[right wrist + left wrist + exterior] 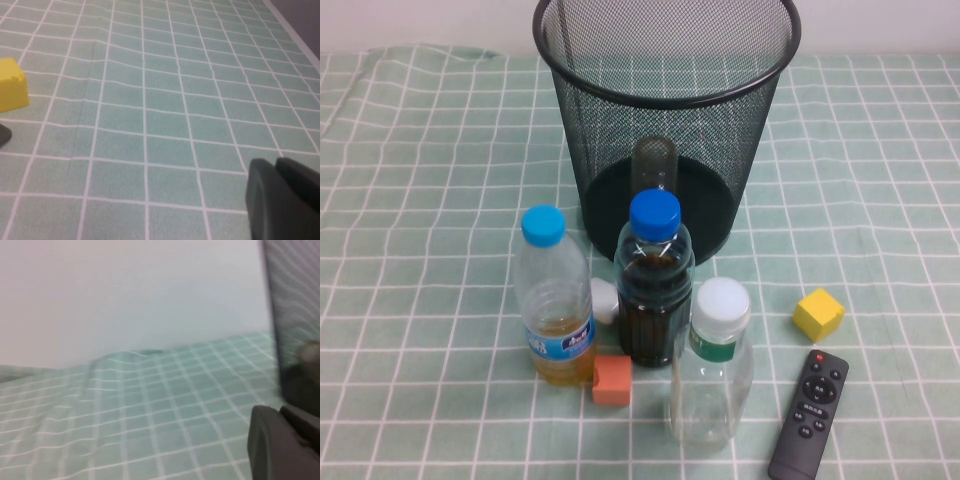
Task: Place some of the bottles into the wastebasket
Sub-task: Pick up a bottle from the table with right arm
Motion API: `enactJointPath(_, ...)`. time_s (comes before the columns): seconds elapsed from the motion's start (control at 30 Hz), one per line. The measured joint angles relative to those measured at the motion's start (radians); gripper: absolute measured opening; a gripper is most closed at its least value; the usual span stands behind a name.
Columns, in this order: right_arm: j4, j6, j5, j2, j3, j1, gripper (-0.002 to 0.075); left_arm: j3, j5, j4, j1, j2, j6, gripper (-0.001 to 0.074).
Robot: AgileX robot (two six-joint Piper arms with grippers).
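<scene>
While your left pincer [280,445] and right pincer [280,200] sit pressed together at lower right, the clear plastic bottle [712,365] awaits the wastebasket [665,120].

Four bottles [655,280] — one inside the single wastebasket [665,110] — two blocks [612,380], one remote [809,413].

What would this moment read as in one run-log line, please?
left claw: shut, beside wastebasket | right claw: shut, over cloth | clear bottle: standing outside
</scene>
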Motion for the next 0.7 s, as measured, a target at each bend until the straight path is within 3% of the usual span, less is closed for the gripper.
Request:
enactJointPath(0.13, 0.0, 0.0, 0.0, 0.0, 0.0, 0.0, -0.0008, 0.051, -0.06, -0.044, 0.127, -0.036, -0.002, -0.0002)
enactJointPath(0.23, 0.0, 0.0, 0.0, 0.0, 0.0, 0.0, -0.0008, 0.093, -0.095, -0.069, 0.172, -0.038, 0.0, -0.0002)
enactJointPath(0.7, 0.0, 0.0, 0.0, 0.0, 0.0, 0.0, -0.0008, 0.114, 0.219, -0.093, 0.158, -0.039, 0.002, -0.0003)
